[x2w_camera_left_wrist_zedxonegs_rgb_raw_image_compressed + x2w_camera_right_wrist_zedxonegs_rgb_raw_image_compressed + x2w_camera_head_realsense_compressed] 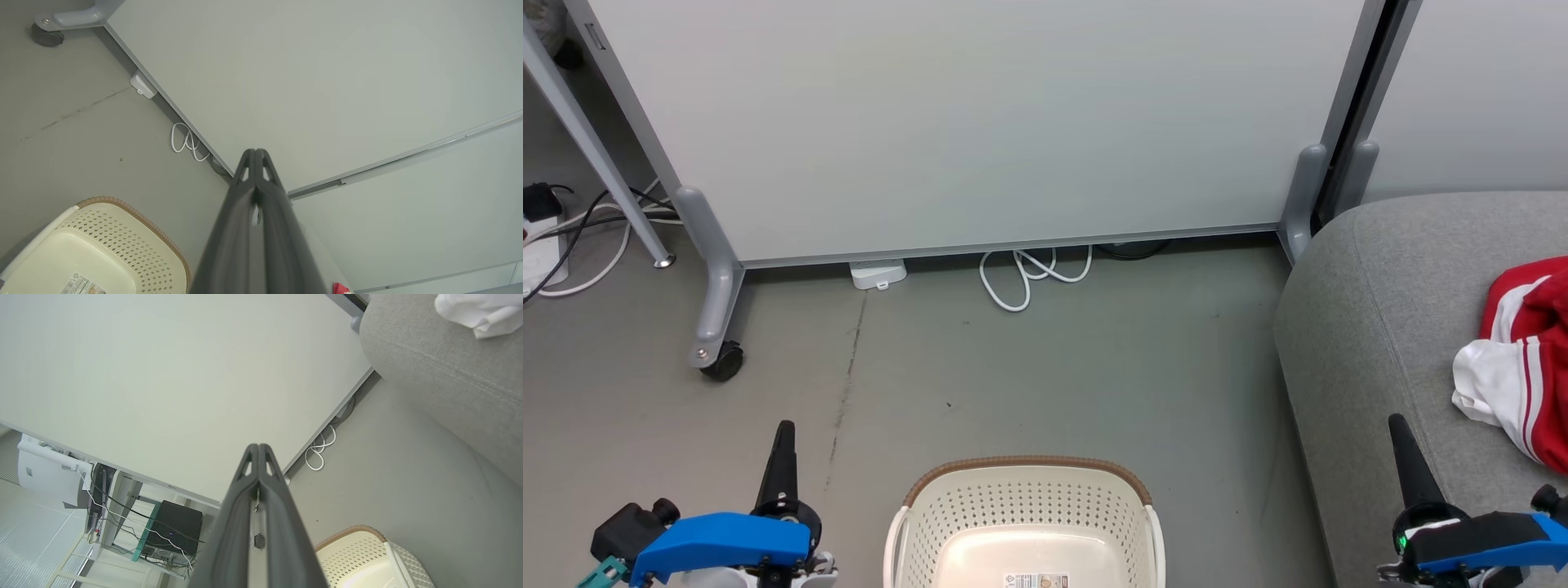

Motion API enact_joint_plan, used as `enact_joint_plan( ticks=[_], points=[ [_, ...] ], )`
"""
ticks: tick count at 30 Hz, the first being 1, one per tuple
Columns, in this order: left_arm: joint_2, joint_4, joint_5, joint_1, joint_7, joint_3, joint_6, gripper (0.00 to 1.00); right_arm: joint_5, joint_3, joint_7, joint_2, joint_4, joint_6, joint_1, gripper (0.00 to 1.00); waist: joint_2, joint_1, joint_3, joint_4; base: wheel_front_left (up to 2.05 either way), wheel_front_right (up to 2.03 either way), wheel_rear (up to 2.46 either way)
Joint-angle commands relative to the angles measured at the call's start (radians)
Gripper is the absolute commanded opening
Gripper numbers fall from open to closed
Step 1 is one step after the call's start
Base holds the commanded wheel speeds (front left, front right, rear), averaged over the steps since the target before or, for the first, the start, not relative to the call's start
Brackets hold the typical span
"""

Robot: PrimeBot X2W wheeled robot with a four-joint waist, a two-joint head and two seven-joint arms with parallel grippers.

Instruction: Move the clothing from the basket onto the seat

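The cream basket (pixel 1027 498) with a brown rim band stands on the floor at the bottom centre, and its visible inside holds nothing but a label. The red and white clothing (pixel 1521 359) lies bunched on the grey seat (pixel 1388 294) at the right. My left gripper (pixel 784 429) is shut at the lower left, left of the basket. My right gripper (pixel 1396 420) is shut at the lower right, over the seat's front edge, left of the clothing. Both pairs of fingers are pressed together with nothing between them in the left wrist view (pixel 256 152) and the right wrist view (pixel 258 446). The basket (pixel 106 241) (pixel 367 551) and seat (pixel 441 371) show there too.
A pale partition panel (pixel 980 122) on castor feet (pixel 723 359) stands behind the basket. A white cable loop (pixel 1029 273) and a small white adapter (pixel 878 273) lie at its foot. More cables and a power strip (pixel 539 245) lie at the far left.
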Motion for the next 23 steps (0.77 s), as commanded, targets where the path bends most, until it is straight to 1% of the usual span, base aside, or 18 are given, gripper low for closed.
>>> enact_joint_plan(
  ticks=[1, 23],
  points=[
    [0.001, -0.014, -0.021, -0.022, 0.006, 0.011, -0.001, 0.00, 0.028, 0.001, 0.006, -0.008, -0.004, 0.000, -0.023, 0.00, 0.0000, -0.0001, 0.000, -0.001, 0.00, 0.00, 0.00],
    [-0.009, -0.043, -0.204, -0.034, 0.061, 0.058, -0.002, 0.00, 0.247, 0.004, 0.039, -0.009, 0.009, 0.001, -0.054, 0.00, 0.0000, -0.0001, 0.004, -0.024, 0.00, 0.00, 0.00]
  ],
)
